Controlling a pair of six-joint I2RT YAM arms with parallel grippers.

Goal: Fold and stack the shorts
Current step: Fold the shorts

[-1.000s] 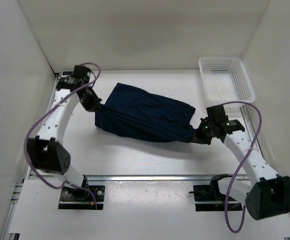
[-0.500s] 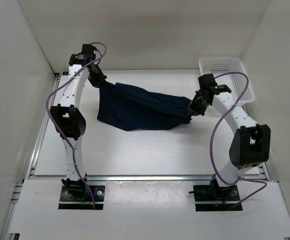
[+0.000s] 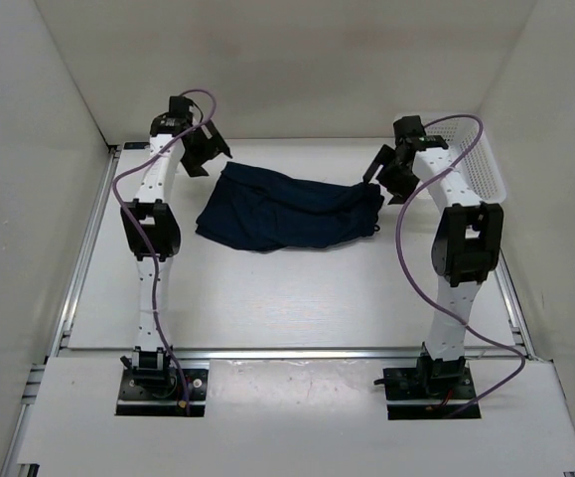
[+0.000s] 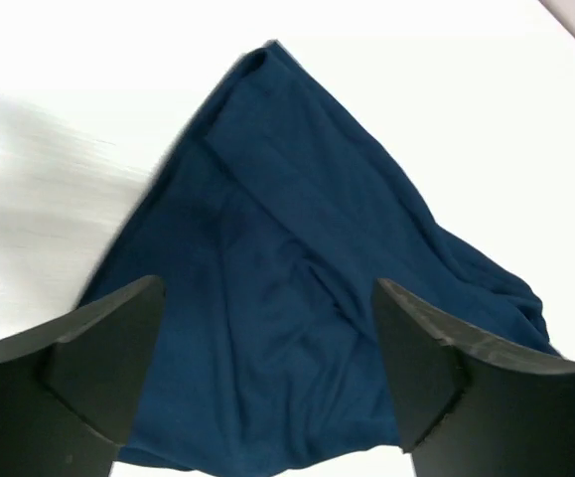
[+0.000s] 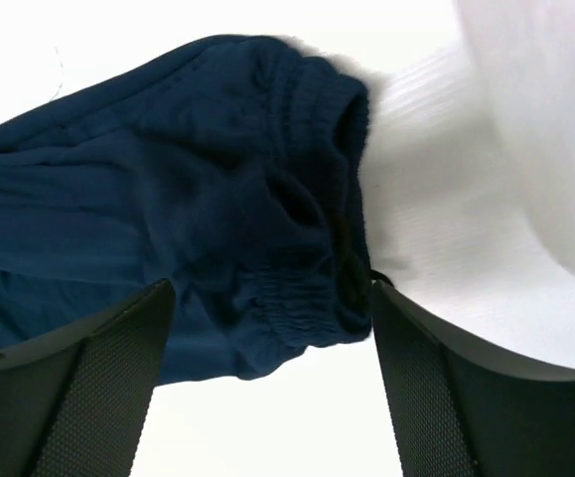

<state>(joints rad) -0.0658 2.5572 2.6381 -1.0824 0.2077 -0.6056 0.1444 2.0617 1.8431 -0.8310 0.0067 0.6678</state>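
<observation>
Nothing legible from where I stand. No lettering, label, brand or number can be read on the shorts (image 3: 287,207), on the white mesh basket (image 3: 486,164) or on the bench (image 3: 297,288). The two wrist views show only plain navy cloth and white surface.

The shorts (image 3: 287,207) are soft matt navy cloth, their elastic waistband (image 5: 317,229) puckered just under the right gripper (image 5: 267,318), whose black pads (image 5: 78,388) look finely grained; the table (image 3: 267,288) is smooth matt white.
</observation>
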